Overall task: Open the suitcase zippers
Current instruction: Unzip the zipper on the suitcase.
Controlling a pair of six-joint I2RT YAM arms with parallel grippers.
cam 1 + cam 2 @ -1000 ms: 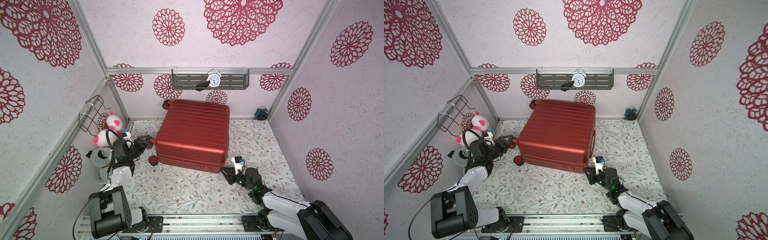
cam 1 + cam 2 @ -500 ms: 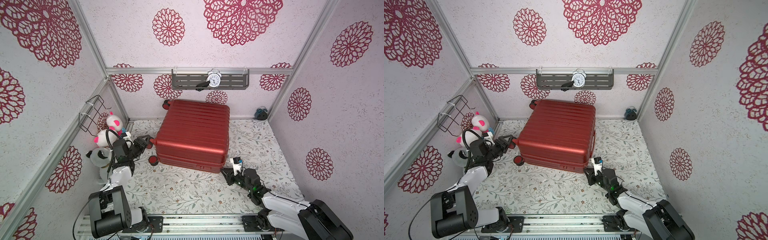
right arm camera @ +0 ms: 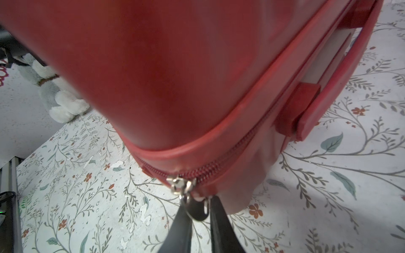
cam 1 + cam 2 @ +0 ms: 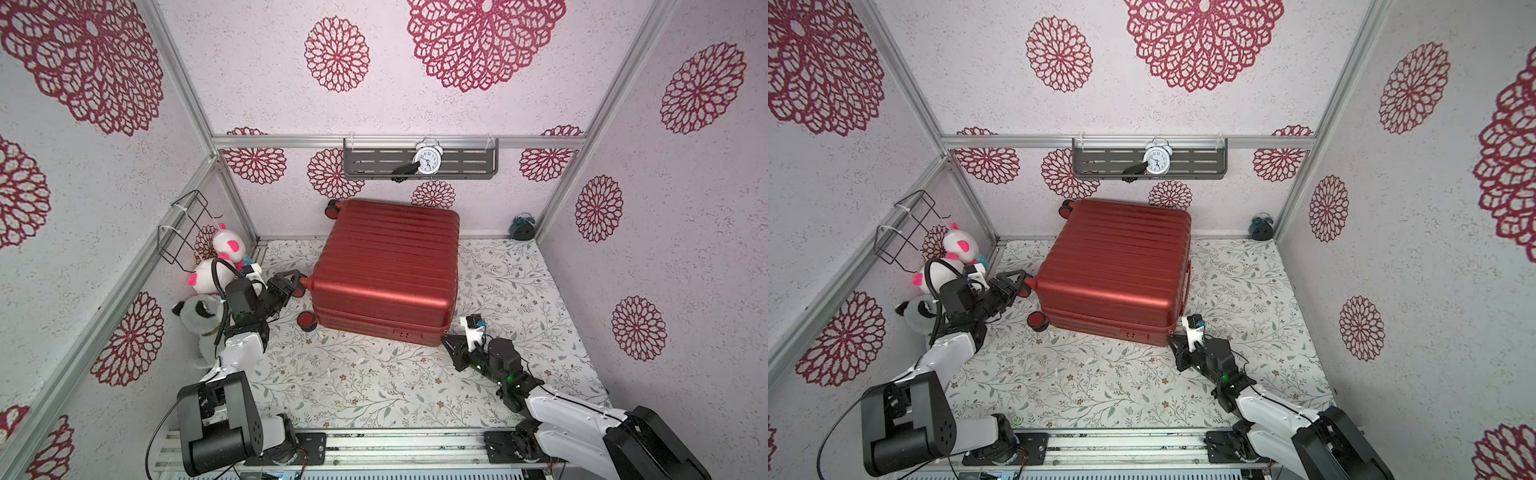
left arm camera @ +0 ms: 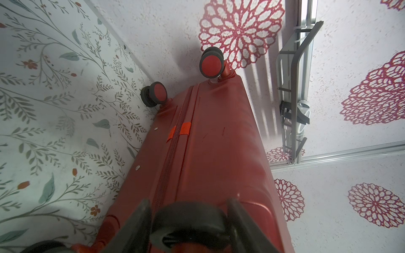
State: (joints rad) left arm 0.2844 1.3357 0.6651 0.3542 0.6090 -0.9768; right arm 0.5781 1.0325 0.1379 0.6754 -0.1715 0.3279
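The red ribbed suitcase (image 4: pixel 386 266) (image 4: pixel 1113 262) lies flat on the floral floor, shut. My left gripper (image 4: pixel 297 280) (image 4: pixel 1019 282) is at its near left corner, shut on a black caster wheel (image 5: pixel 188 216) that fills the gap between the fingers (image 5: pixel 138 223). The dark red zipper track (image 5: pixel 173 153) runs along the middle seam, closed. My right gripper (image 4: pixel 446 340) (image 4: pixel 1172 338) sits low at the near right corner. In the right wrist view its jaws (image 3: pixel 198 202) pinch the dark round zipper pull (image 3: pixel 197 211), which hangs from the silver sliders (image 3: pixel 180 185) on the track (image 3: pixel 219 164).
Plush toys (image 4: pixel 216 266) and a grey plush (image 4: pixel 199 316) crowd the left wall behind my left arm, under a wire basket (image 4: pixel 187 224). A shelf with a white alarm clock (image 4: pixel 426 160) hangs on the back wall. A small blue clock (image 4: pixel 523 226) sits in the back right corner.
My right gripper's jaws have narrowed round the zipper pull. The left arm and the suitcase have not moved.
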